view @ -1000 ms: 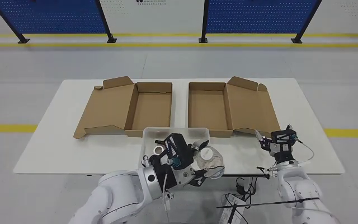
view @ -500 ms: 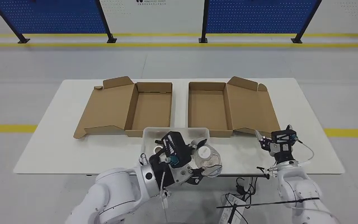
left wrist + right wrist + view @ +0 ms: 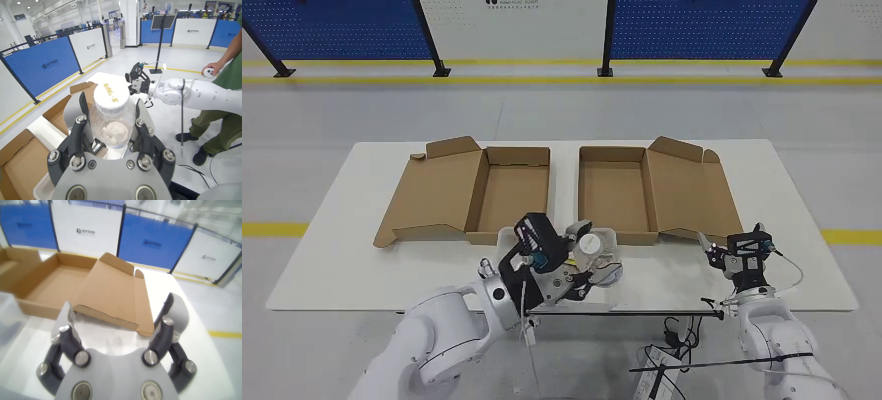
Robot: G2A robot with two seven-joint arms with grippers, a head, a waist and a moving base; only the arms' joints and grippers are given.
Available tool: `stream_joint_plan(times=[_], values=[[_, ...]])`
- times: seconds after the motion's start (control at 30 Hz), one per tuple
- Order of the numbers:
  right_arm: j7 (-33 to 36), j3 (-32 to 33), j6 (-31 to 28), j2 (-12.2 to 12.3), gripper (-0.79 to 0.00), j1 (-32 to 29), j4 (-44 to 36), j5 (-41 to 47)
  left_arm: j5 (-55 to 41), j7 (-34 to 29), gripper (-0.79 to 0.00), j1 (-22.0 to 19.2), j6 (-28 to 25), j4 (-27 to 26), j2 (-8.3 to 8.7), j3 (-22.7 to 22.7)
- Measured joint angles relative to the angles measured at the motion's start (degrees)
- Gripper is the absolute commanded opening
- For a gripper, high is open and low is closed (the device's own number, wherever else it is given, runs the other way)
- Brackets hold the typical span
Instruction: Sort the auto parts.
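Clamping the clear, white-capped plastic bottle, the left gripper has swung toward the brown cardboard boxes. The right gripper waits, jaws spread and empty.

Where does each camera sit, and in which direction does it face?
Top view: on the robot, overhead, facing down at the table; the left gripper and right gripper show.
Left wrist view: behind its own fingers, shut on the bottle, facing the right gripper.
Right wrist view: behind its own open fingers, facing the right cardboard box.
Shared: top and right wrist views both show that box.
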Motion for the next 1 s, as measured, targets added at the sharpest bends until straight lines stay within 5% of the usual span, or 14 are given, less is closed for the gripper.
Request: stream_joint_plan(times=[0.53,1.0], values=[[0.0,0.0,0.0,0.0,0.0,0.0,0.0,0.0,16.6,-1.4,-0.785,-8.0,17.2,8.5,-1.58,3.9],[0.0,0.0,0.0,0.0,0.0,0.0,0.0,0.0,18.5,-1.6,-0.785,-8.7,19.6,10.2,-1.91,4.5]])
